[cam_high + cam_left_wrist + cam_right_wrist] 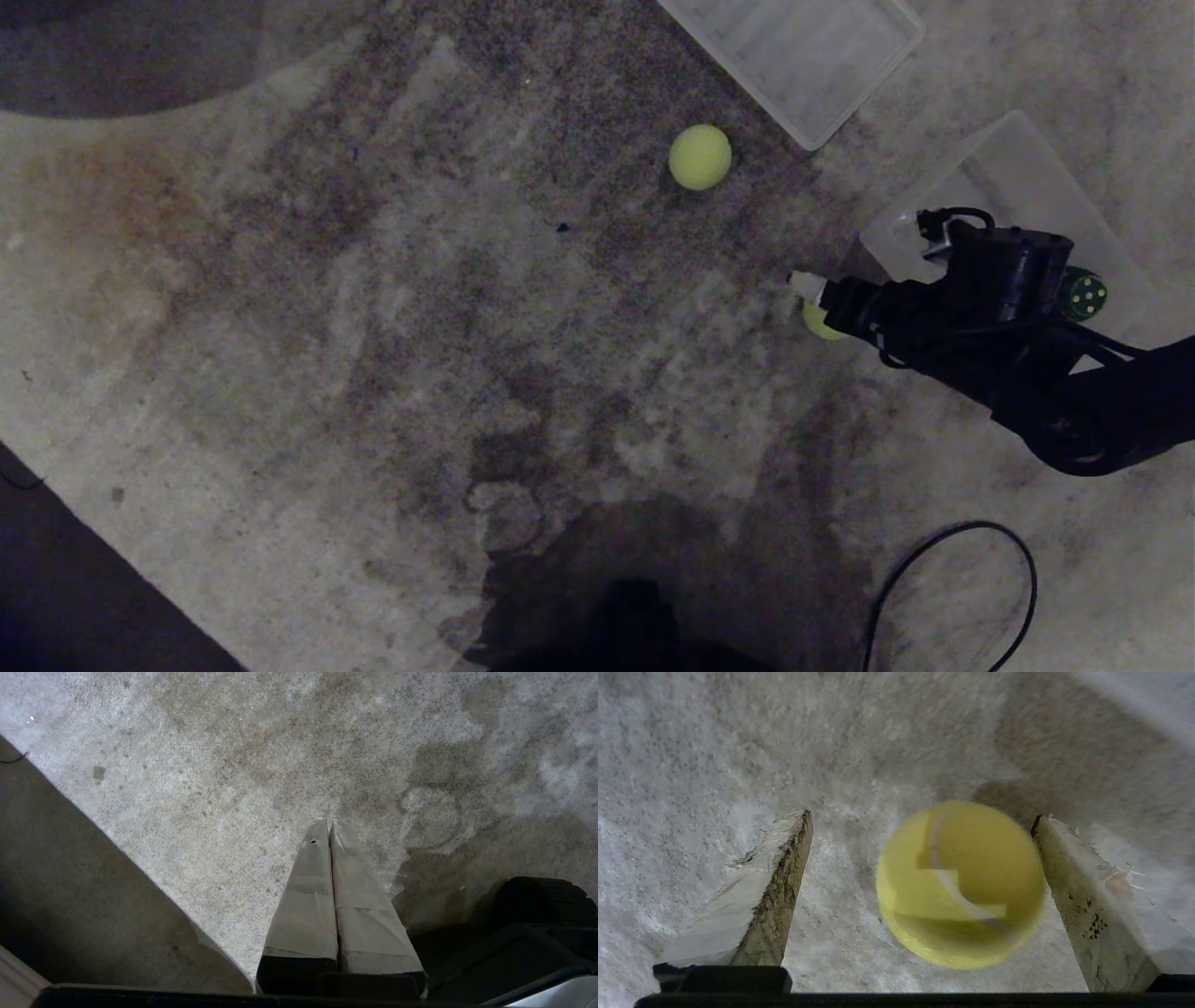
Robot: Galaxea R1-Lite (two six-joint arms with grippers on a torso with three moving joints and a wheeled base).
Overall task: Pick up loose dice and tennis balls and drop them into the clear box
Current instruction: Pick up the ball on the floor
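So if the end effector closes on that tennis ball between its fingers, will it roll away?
Possibly: the tennis ball is round, sits off-centre between the open right end effector fingers, so one finger may nudge it. The carpet should slow rolling; its fuzz likely grips.

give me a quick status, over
Right end effector open, straddling a tennis ball on the carpet, not gripped. Left end effector shut, parked. Second tennis ball loose; green die in clear box. Nothing blocking.

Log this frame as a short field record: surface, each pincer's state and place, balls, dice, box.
surface: stained carpet
right pincer: open, straddling a tennis ball on the carpet, not gripping it
left pincer: shut, parked over bare carpet
other tennis ball: loose, farther out
clear box: beside the right arm, dark green die inside
ribbed lid: flat, beyond the box
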